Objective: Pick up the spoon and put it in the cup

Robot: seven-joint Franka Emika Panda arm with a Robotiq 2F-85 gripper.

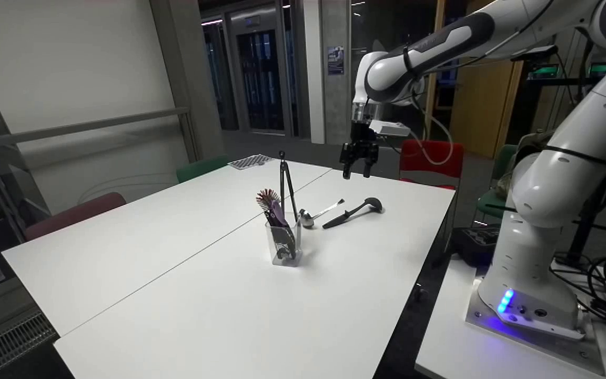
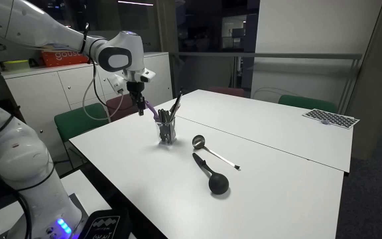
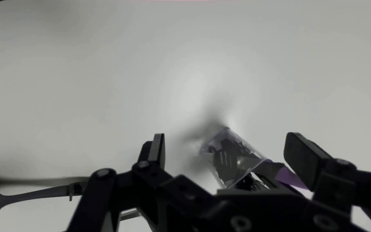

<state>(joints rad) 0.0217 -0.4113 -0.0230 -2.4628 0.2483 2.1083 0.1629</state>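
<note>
The spoon (image 1: pixel 326 210) has a thin pale metal handle and a round metal bowl, and lies on the white table. It also shows in an exterior view (image 2: pixel 216 154). In the wrist view a grey strip below the left finger may be its handle; most is hidden. The cup (image 1: pixel 273 243) is a see-through tumbler standing upright, full of dark utensils, a purple-handled one among them. It shows in an exterior view (image 2: pixel 158 128) and, partly covered by the gripper body, in the wrist view (image 3: pixel 214 141). My gripper (image 3: pixel 227 149) is open and empty, high above the table (image 1: pixel 357 172) (image 2: pixel 141 113).
A black ladle (image 2: pixel 218 183) lies beside the spoon. Tall dark tongs (image 1: pixel 283 179) stick up from the cup. A checkered board (image 2: pixel 332 118) lies at the table's far corner. Chairs (image 1: pixel 432 158) stand around the table (image 1: pixel 229 316).
</note>
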